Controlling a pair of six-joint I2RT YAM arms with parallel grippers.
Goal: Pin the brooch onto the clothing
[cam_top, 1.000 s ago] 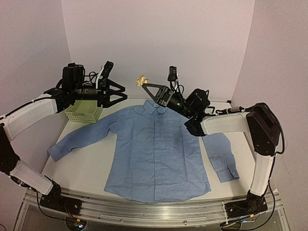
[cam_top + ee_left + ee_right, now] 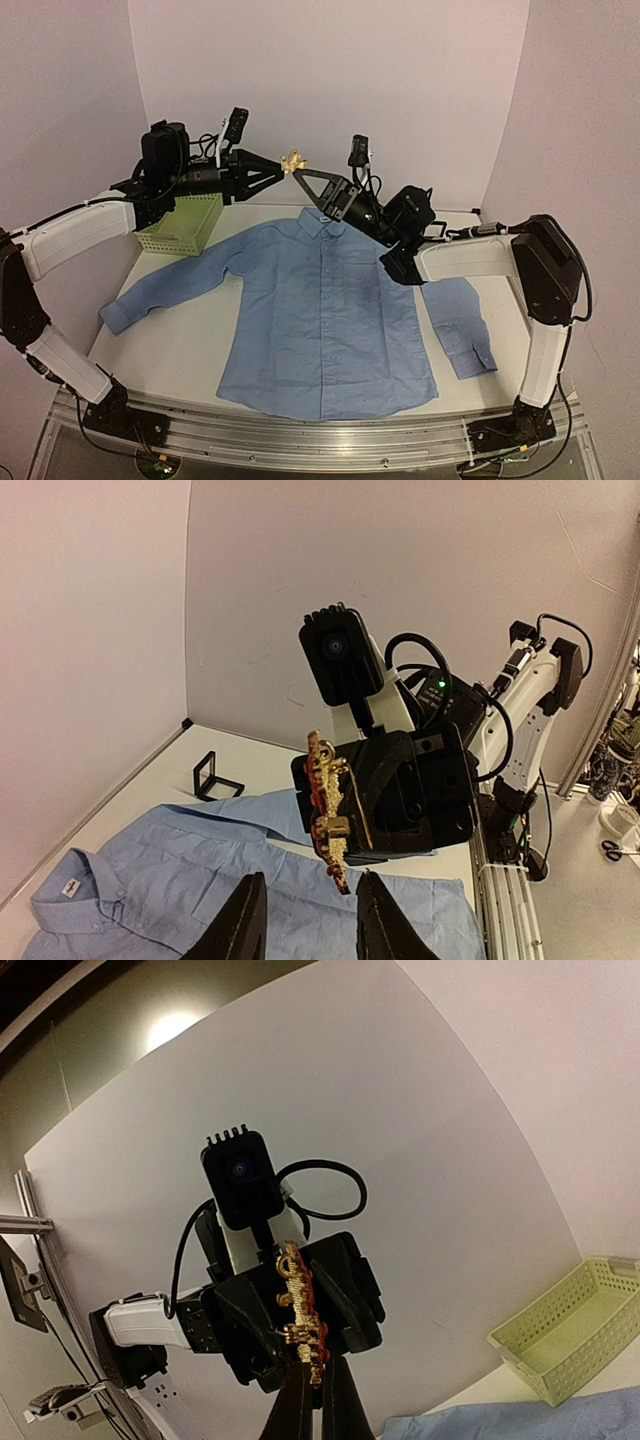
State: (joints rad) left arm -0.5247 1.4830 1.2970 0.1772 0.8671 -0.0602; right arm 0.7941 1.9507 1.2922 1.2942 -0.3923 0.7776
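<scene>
The right gripper (image 2: 312, 1388) pinches the lower end of the brooch (image 2: 298, 1305), a knobbly gilt-and-red ornament held aloft at upper centre of the top view; the left gripper (image 2: 305, 915) faces it, jaws narrowly parted just beside it. Nothing seems pinned yet: the clothing (image 2: 320, 310), a soft blue woven shirt, lies flat below, awaiting it.

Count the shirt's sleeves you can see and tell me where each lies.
2. One sleeve stretches left, near the basket; the other sleeve lies right, partly hidden under the right arm.
</scene>
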